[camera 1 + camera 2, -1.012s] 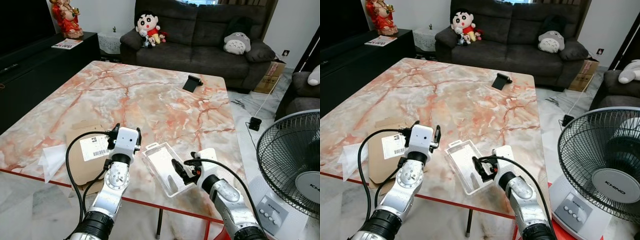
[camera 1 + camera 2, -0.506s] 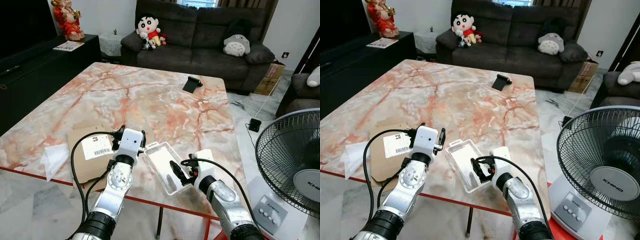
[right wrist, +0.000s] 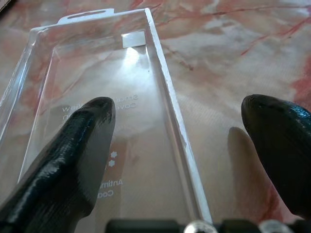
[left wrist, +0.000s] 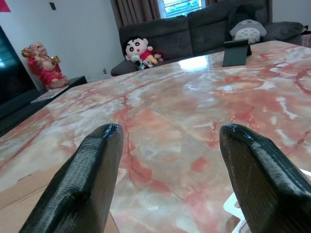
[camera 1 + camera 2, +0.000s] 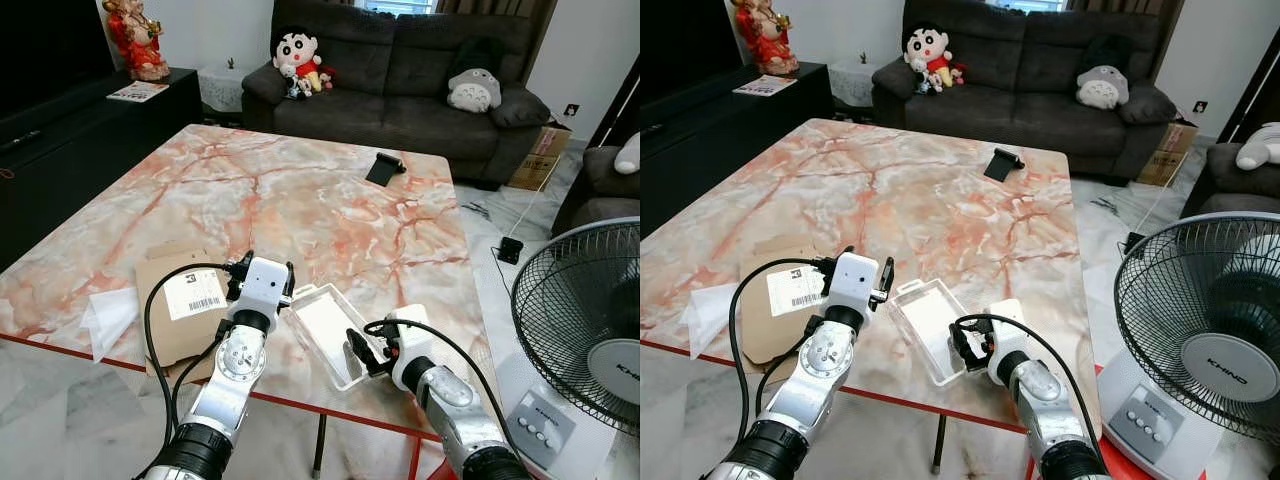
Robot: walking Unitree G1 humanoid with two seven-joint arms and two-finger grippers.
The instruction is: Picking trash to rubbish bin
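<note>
A clear plastic packaging tray (image 5: 322, 330) lies near the front edge of the marble table (image 5: 300, 200). My right gripper (image 5: 358, 355) is at the tray's near end and is open. In the right wrist view one finger (image 3: 73, 145) is inside the tray (image 3: 92, 87) and the other finger (image 3: 282, 136) is outside over the marble, so the tray's side wall runs between them. My left gripper (image 5: 265, 270) is open just left of the tray's far corner, with bare marble between its fingers (image 4: 82, 184). A flat cardboard piece (image 5: 165, 320) with a barcode label and a white crumpled wrapper (image 5: 105, 315) lie to the left.
A standing fan (image 5: 585, 320) is close on the right, beside the table's corner. A black phone stand (image 5: 384, 166) sits at the table's far edge. Behind it is a dark sofa (image 5: 400, 70) with plush toys. A black TV cabinet (image 5: 70, 125) runs along the left.
The view shifted slightly. My left gripper moved right, closer to the tray's far corner. My right gripper settled lower at the tray's near end.
</note>
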